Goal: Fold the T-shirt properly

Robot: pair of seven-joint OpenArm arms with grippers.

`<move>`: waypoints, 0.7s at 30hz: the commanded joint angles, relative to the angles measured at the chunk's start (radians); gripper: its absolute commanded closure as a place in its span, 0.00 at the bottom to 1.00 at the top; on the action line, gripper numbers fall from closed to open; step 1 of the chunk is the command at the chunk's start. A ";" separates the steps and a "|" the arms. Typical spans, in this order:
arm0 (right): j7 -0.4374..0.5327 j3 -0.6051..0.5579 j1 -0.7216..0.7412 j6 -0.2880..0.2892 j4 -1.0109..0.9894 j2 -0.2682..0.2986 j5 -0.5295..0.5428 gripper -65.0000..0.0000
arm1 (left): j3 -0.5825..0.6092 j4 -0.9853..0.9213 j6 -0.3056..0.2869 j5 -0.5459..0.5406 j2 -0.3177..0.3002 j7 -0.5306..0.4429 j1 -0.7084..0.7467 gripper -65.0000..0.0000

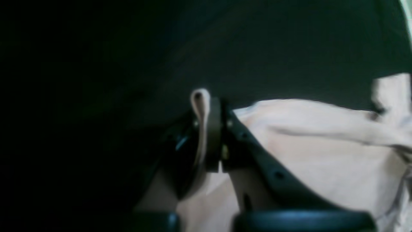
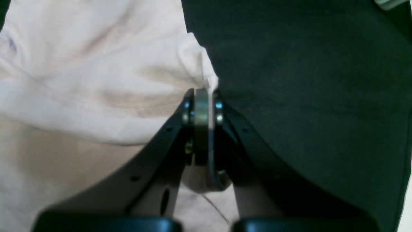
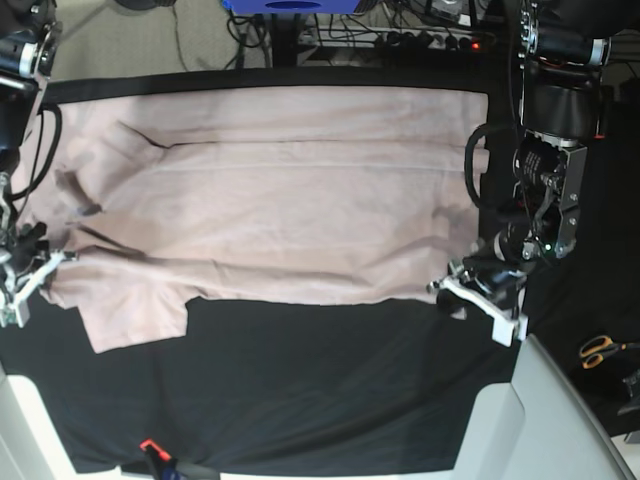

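Wrist views showed each end effector, left [image 1: 209,129] and right [image 2: 202,106], clenched on a T-shirt [image 3: 290,200] edge; only the base view showed it spread across the black cloth [image 3: 320,390], with scissors [image 3: 603,350] aside.

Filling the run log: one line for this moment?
left pincer: shut on shirt edge | right pincer: shut on shirt edge | shirt: spread on black cloth

The table is viewed from overhead by the base camera, far off. The 2 wrist views are taken close behind the jaws, facing the T-shirt [image 3: 290,190] edges at 3 and 9 o'clock.
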 commanded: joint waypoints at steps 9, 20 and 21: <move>-0.060 0.008 -0.007 -0.003 0.042 0.018 0.005 1.00 | -0.007 0.107 -0.003 -0.002 -0.012 0.024 0.084 1.00; -0.135 0.057 -0.049 -0.004 0.158 0.018 0.005 1.00 | -0.007 0.181 -0.003 -0.002 -0.060 0.024 0.167 1.00; -0.140 0.055 -0.050 -0.004 0.158 0.018 0.003 1.00 | -0.007 0.192 -0.003 -0.002 -0.066 0.024 0.176 1.00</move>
